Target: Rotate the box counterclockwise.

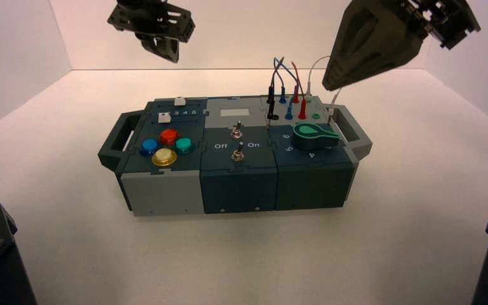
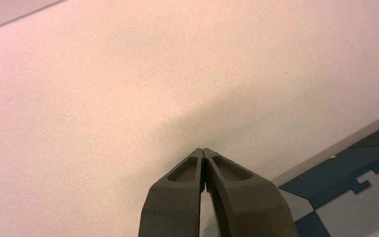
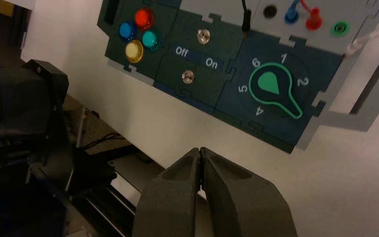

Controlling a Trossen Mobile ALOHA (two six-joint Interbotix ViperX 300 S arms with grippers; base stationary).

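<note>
You see both jaws pressed together: the left gripper (image 2: 204,149) hangs high over the far left, the right gripper (image 3: 200,149) in front of the box. The box (image 1: 229,166) stands mid-counter (image 1: 387,241), white walls (image 1: 13,51) around. Its far side is hidden.

The box (image 1: 235,155) sits lengthwise across the counter (image 1: 387,241), a handle at each end. On its top panel, the button cluster (image 1: 166,146) lies left, two toggle switches (image 1: 236,143) centre, the knob (image 1: 314,136) right, with plugged wires (image 1: 289,89) behind the knob. The left end effector (image 1: 165,49) hangs above and behind the box's left end; the right end effector (image 1: 326,82) appears to hang in front of the box.
</note>
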